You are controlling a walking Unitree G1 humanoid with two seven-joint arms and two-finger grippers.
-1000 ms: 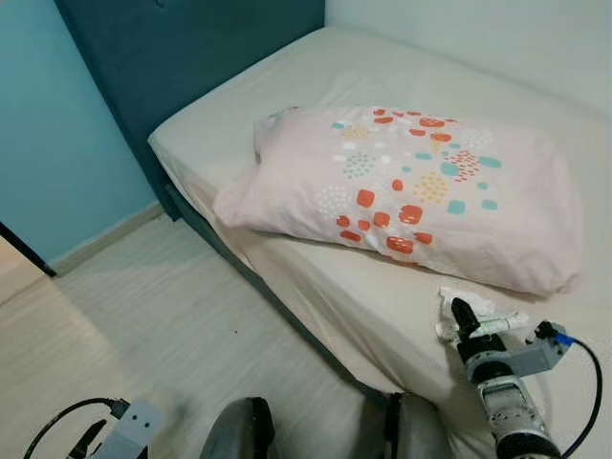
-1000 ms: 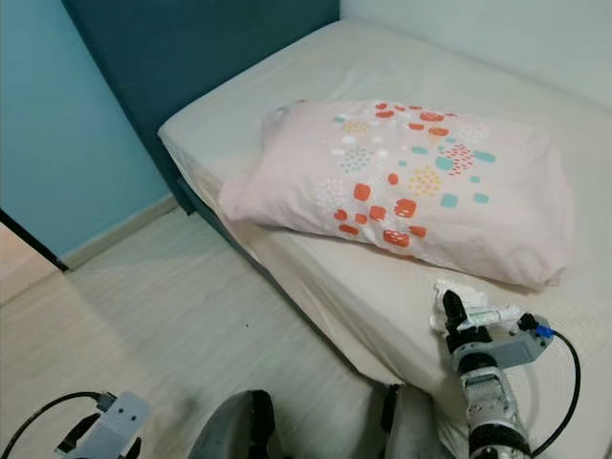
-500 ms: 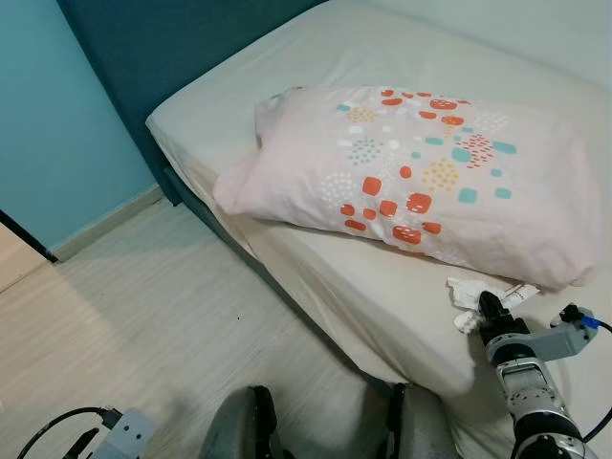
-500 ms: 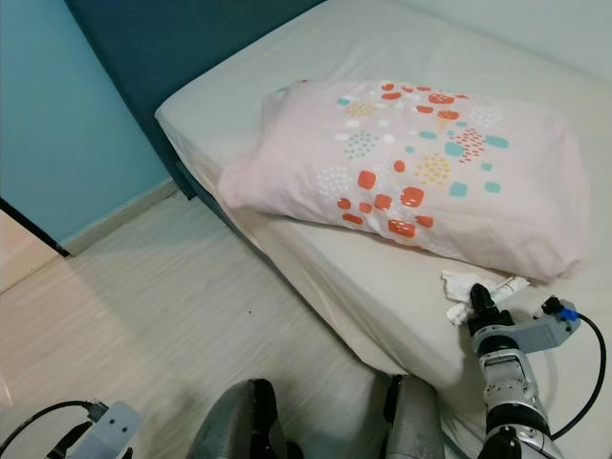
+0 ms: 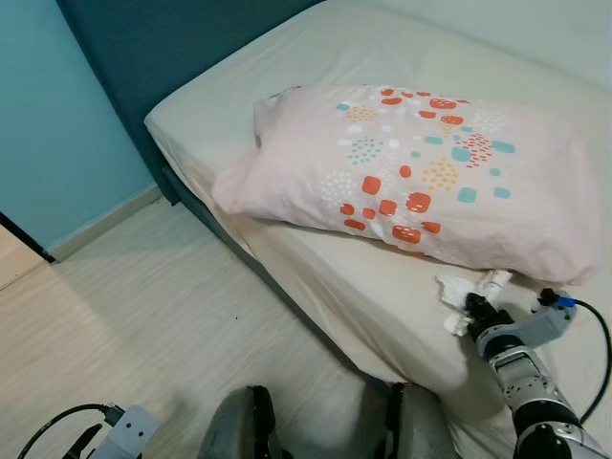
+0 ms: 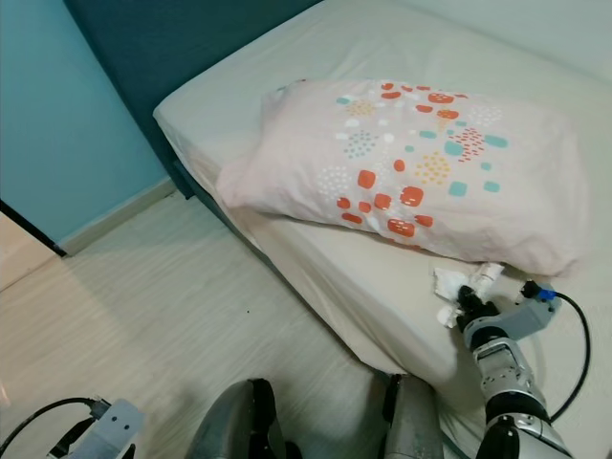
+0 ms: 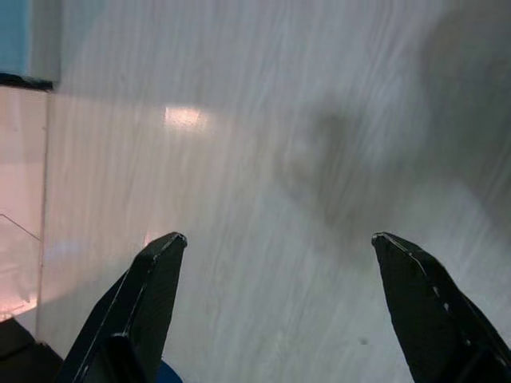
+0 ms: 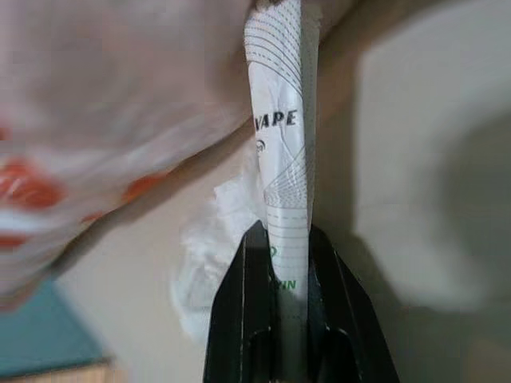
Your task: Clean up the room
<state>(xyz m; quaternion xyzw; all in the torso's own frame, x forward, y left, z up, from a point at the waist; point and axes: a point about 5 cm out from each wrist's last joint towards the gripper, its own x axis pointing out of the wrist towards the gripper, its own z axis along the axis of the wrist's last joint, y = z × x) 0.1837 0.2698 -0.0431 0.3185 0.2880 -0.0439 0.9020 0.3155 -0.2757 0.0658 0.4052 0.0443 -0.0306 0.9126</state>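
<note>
A pink pillow point(image 5: 411, 177) with orange and teal spots lies across the cream bed point(image 5: 382, 57). Just in front of its lower right corner, near the mattress edge, a crumpled white tissue point(image 5: 451, 292) and a white printed wrapper point(image 8: 281, 152) lie together. My right gripper point(image 5: 475, 308) is shut on the wrapper, whose end point(image 5: 496, 279) sticks up toward the pillow. In the right wrist view both fingers point(image 8: 247, 319) pinch the flat wrapper, with the tissue point(image 8: 219, 247) behind it. My left gripper point(image 7: 275, 247) hangs open above the pale wood floor.
A dark blue headboard point(image 5: 191, 48) stands behind the bed against a teal wall point(image 5: 57, 124). The pale wood floor point(image 5: 143, 325) stretches left of the bed. My own grey legs point(image 5: 249, 430) are at the bottom edge.
The right gripper has turned left onto the wrapper and shut on it; the wrapper's end now stands up beside the tissue. The camera shifted only slightly.
</note>
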